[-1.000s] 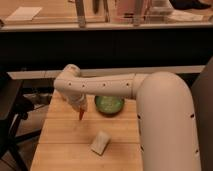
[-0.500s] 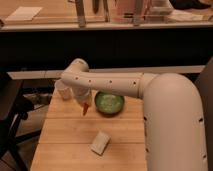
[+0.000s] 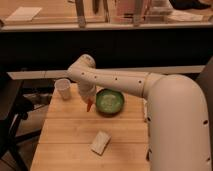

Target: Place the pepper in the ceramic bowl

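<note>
The white arm comes in from the lower right, where its thick rounded segment fills that corner, and a long slimmer link dotted with small dark holes runs up and to the left over the wooden counter (image 3: 65, 135). At its far end the link bends at a rounded joint, and the wrist turns straight down, so the tool (image 3: 88, 99) points at the counter top just left of the ceramic bowl (image 3: 110, 101). The tool is clenched on the upper end of the pepper (image 3: 89, 106), which hangs tip-down beneath it, close beside the bowl's left rim but outside the bowl. The green bowl sits on the counter under the arm's long link. A small white paper cup (image 3: 63, 89) stands upright at the counter's back left, near the wrist but apart from it. A pale beige block (image 3: 100, 142) lies nearer the front edge, well apart from the tool.
</note>
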